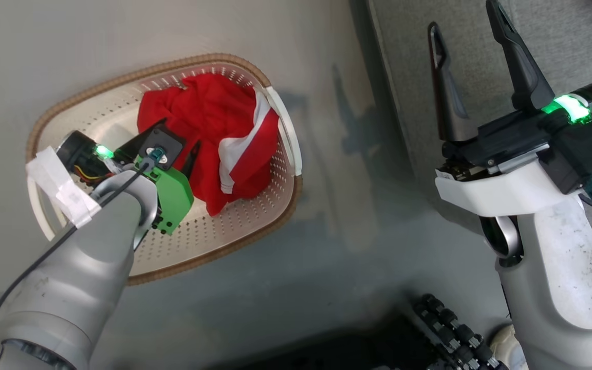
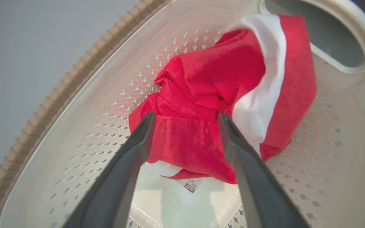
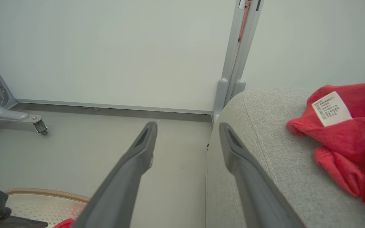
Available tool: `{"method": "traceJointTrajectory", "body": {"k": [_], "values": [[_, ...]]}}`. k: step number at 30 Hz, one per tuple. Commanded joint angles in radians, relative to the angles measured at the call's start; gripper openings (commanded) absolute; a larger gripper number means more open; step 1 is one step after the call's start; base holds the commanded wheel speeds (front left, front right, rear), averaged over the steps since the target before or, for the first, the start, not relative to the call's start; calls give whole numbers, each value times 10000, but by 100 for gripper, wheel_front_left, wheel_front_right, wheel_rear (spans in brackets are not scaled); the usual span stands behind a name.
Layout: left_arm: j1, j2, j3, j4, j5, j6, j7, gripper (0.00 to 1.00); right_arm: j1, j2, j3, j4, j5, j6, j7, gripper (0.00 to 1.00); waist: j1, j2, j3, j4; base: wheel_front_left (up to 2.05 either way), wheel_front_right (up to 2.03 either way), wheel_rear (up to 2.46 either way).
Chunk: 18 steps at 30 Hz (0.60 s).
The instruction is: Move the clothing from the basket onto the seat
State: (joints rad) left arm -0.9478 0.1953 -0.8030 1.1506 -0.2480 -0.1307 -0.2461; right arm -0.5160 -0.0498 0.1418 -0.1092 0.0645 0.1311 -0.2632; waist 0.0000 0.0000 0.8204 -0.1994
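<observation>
The fingers (image 2: 138,152) of the left gripper (image 2: 185,118) stand wide apart and point down into the basket (image 2: 59,91), their tips on either side of a bunched fold of the red garment (image 2: 201,95). They hold nothing yet. The spread looks chosen so that a thick wad of cloth sits between them when they shut, not a thin edge that would slip out. The garment lies crumpled against the basket's far wall, its white stripe (image 2: 265,95) draped up towards the side handle (image 2: 360,31), with perforated floor bare around it, so the fingers can reach in freely. In the head view the left arm bends over the basket, which sits on the grey floor (image 1: 327,231) just beside the seat (image 1: 584,46). The right gripper (image 1: 463,20) hovers by the seat's edge, its fingers (image 3: 138,158) also apart and empty, probably held aside so the left arm has a clear path. On the seat's grey cushion lies the other red garment (image 3: 350,136), white care label (image 3: 331,109) upward, so one piece looks delivered and one is left to move.
</observation>
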Motion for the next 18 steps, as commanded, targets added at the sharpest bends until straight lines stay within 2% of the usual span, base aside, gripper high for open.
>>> {"method": "traceJointTrajectory", "body": {"k": [1, 7, 18], "values": [[-312, 110, -97, 144, -136, 9, 32, 100, -158, -15, -10, -92, 86, -8, -24, 100, 0, 0, 621, -264, 0, 0, 0], [-954, 389, -431, 796, -330, 9, 415, 100, -80, -14, -150, -319, 173, -8, -24, 100, 0, 0, 1173, -358, 0, 0, 0], [-1907, 446, -1081, 1184, -543, 10, 1477, 100, 109, -15, -236, -775, 102, -7, -24, 100, 0, 0, 1991, -298, 0, 0, 0]]}}
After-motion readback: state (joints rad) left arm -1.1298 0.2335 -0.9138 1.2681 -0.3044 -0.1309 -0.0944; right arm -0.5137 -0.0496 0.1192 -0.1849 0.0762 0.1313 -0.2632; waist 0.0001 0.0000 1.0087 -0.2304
